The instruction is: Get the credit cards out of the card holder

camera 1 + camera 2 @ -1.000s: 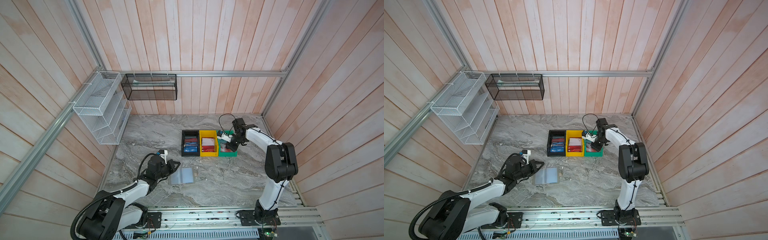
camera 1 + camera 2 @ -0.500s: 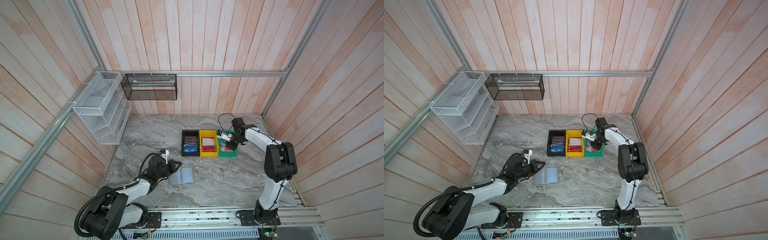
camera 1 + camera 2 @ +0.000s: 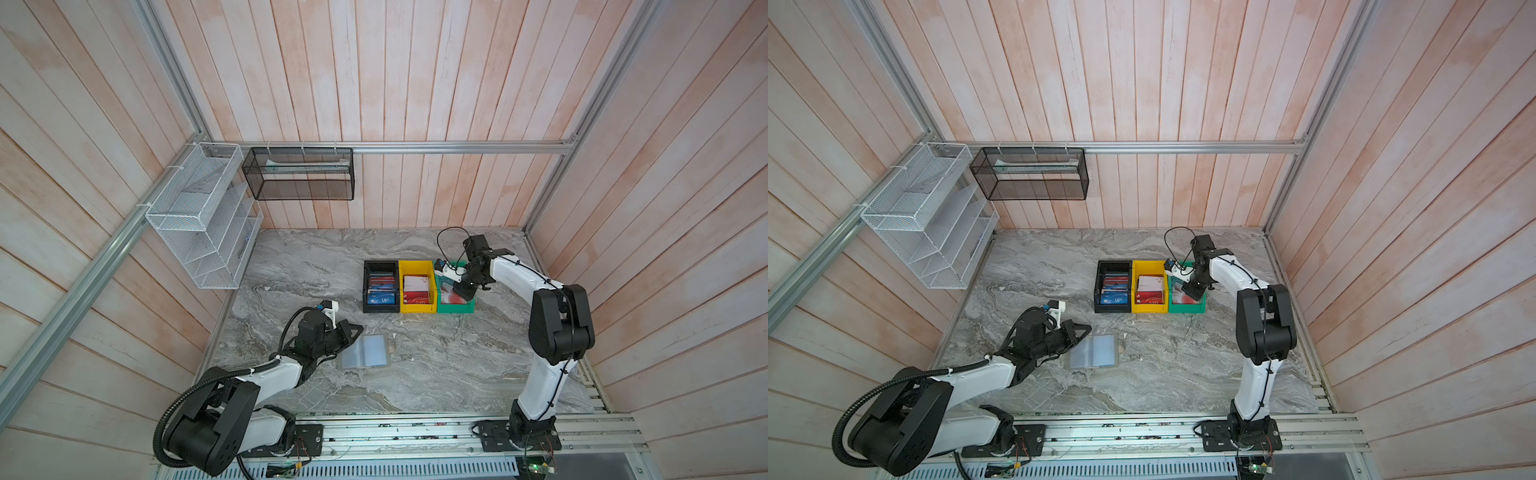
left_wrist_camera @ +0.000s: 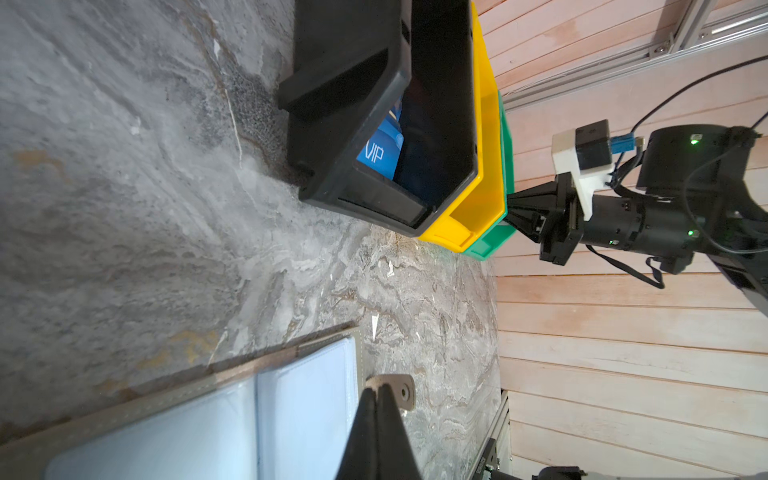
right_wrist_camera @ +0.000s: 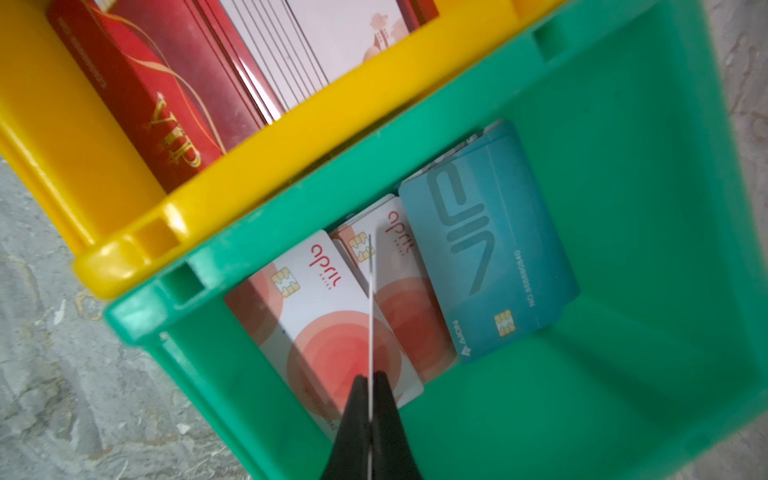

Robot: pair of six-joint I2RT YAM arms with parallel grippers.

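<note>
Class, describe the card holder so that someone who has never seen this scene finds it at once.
On the grey marble table, look just in front of the row of three bins. The card holder lies there open and flat: unlike those coloured boxes, a thin booklet of pale clear sleeves with a small brown tab.

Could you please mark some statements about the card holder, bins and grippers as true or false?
1. The card holder lies open on the table. True.
2. The right gripper is empty. False: its fingers pinch a card edge-on above the green bin.
3. The yellow bin stands between the black bin and the green bin. True.
4. The green bin holds only red cards. False: white cards with red circles and a blue VIP card.
</note>
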